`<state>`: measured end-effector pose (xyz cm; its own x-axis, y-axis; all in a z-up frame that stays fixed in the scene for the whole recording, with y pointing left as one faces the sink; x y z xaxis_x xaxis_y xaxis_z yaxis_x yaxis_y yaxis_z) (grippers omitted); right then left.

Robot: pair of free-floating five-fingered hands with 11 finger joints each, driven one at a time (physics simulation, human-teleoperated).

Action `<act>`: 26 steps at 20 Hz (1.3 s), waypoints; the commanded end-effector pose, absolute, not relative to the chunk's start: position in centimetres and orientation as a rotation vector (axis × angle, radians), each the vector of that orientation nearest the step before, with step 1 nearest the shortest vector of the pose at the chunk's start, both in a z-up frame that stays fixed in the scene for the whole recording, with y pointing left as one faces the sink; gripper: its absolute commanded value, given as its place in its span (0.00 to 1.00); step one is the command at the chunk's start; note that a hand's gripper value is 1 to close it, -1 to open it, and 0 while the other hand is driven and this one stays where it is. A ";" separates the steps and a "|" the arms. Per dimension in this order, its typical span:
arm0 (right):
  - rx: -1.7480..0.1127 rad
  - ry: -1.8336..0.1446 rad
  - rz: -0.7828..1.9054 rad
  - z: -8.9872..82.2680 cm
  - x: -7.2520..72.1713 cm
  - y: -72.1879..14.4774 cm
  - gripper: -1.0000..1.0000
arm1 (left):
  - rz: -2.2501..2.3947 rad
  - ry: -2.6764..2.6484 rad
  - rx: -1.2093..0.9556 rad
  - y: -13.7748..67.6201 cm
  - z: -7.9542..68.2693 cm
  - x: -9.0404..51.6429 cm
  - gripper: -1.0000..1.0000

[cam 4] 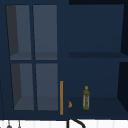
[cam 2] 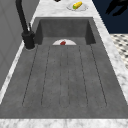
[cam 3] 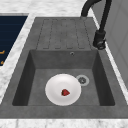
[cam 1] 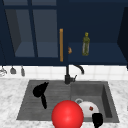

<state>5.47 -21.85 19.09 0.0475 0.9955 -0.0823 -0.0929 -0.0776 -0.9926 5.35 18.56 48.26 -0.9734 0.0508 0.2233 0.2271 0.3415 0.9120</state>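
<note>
At the front edge of the sink [cam 1: 25,110], the right hand [cam 1: 97,119] hangs with fingers seemingly curled, holding nothing, just beside the white plate [cam 1: 87,108] in the basin; a small red piece, perhaps a strawberry [cam 3: 65,92], lies on it. A red ball [cam 1: 67,115] sits alongside. Farther back, the left hand [cam 1: 40,91] hovers relaxed over the draining board. Beyond stand the black faucet [cam 1: 68,75] and, in the cabinet, a green bottle [cam 1: 86,45].

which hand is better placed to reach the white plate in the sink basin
Probably the right hand: it hangs at the basin's front edge, just beside the white plate. The left hand hovers over the draining board, farther off.
</note>
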 end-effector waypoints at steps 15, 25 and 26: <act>-1.223 -1.065 1.271 19.1 5.5 -21.8 0.50 | -1.549 -2.509 -0.112 19.3 49.7 3.0 0.00; -1.223 -1.065 1.271 19.1 5.5 -21.8 0.50 | -1.468 -2.581 -0.182 19.6 51.5 2.7 0.00; -1.223 -1.065 1.271 19.1 5.5 -21.8 0.50 | -1.461 -2.585 -0.179 19.6 51.5 2.7 0.00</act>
